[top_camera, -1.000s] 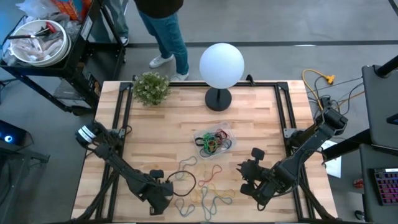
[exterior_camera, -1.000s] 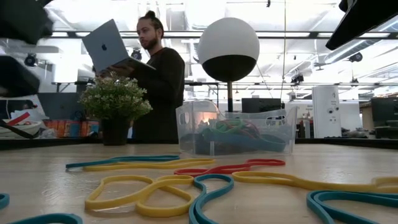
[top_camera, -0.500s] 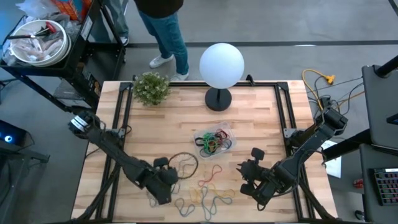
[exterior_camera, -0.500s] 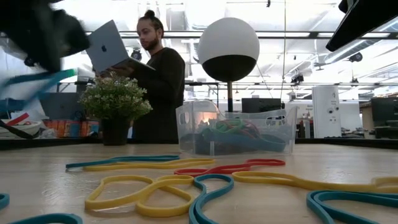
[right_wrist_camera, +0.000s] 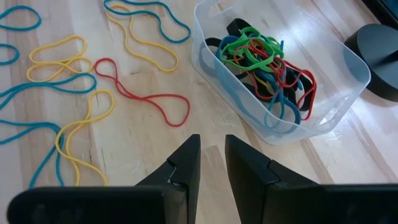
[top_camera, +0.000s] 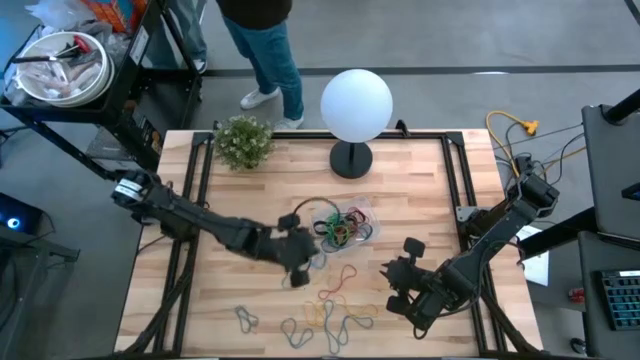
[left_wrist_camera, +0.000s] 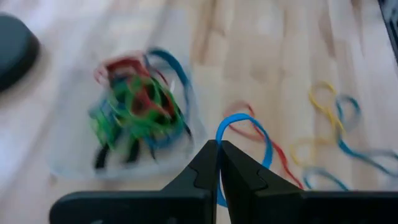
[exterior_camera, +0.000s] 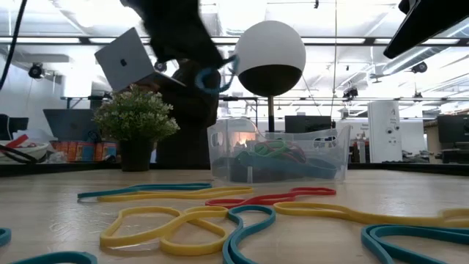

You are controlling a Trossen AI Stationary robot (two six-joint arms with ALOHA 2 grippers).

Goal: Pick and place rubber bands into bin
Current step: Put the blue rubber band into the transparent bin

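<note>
The left claw (top_camera: 300, 262) hangs above the table (top_camera: 400, 190), just beside the bin (top_camera: 368, 212) on its left-arm side, and its fingers are pressed together on a blue rubber band (left_wrist_camera: 244, 134). In the left wrist view that band loops out ahead of the closed fingertips (left_wrist_camera: 211, 152), with the bin lying a little beyond it and off to one side. In the low view the same blue band (exterior_camera: 214, 78) dangles in the air, higher than the bin's rim (exterior_camera: 278, 136) and short of it, next to the white globe lamp (exterior_camera: 270, 48).

The bin sits near the middle of the table, in front of the lamp's base (top_camera: 351, 159), and it holds a tangle of green, red, blue and black bands (right_wrist_camera: 264, 59).

More rubber bands lie loose on the table (top_camera: 335, 300) between the bin and the near edge: yellow, blue and red loops, seen clearly in the right wrist view, where a red band (right_wrist_camera: 146, 96) lies just beside the bin's wall.

The right claw (top_camera: 398, 283) waits well above the near right part of the table, its fingers (right_wrist_camera: 186, 158) standing a little apart with nothing between them, pointing toward the bin.

A potted plant (top_camera: 243, 141) stands at the far left corner.
</note>
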